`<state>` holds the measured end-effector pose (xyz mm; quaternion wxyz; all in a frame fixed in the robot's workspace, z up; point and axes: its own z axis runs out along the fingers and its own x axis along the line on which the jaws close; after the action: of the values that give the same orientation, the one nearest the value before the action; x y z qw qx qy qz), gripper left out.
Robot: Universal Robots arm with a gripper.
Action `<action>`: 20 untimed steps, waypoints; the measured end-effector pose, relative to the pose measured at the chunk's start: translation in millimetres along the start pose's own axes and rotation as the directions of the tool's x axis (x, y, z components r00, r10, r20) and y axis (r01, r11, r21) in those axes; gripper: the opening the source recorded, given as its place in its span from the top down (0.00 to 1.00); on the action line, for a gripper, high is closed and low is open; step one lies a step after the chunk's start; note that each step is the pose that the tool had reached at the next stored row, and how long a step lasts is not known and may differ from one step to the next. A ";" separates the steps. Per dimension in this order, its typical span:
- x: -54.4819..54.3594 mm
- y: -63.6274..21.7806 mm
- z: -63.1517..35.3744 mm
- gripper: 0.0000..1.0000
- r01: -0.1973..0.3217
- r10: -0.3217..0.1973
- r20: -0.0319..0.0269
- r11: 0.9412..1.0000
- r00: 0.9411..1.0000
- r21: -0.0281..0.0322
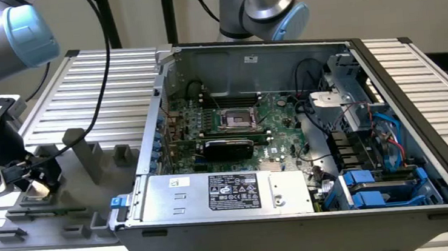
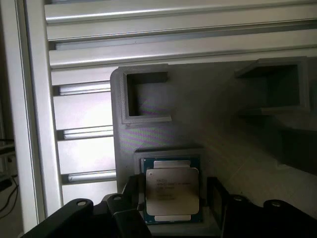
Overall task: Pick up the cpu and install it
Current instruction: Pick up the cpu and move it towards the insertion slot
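Hand [image 2: 174, 198] hangs released, black fingers [image 2: 134, 191] flanking the square, silver-topped cpu [image 2: 172, 194] on a matte grey tray [image 2: 223, 139].

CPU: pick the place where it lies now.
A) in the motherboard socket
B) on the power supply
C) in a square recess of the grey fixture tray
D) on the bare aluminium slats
C: the cpu sits framed by a recess in the grey fixture tray.

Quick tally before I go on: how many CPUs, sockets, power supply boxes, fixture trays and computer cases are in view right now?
cpu: 1
motherboard socket: 1
power supply box: 1
grey fixture tray: 1
computer case: 1
Total: 5
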<state>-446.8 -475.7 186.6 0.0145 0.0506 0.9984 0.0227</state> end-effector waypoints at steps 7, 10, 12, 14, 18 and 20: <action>0.1 -0.1 1.6 0.34 0.000 0.000 0.000 1.000 1.000 0.000; 0.1 -0.1 1.9 0.36 0.000 0.000 0.000 1.000 1.000 0.000; 0.1 -0.1 1.9 0.43 0.000 0.000 0.000 1.000 1.000 0.000; 0.0 -0.1 1.9 0.43 0.000 0.000 0.000 1.000 1.000 0.000; 0.1 -0.1 1.8 0.45 0.000 0.000 0.000 1.000 1.000 0.000; 0.1 -0.1 1.9 0.45 0.000 0.000 0.000 1.000 1.000 0.000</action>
<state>-446.8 -475.7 184.7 0.0144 0.0506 0.9984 0.0227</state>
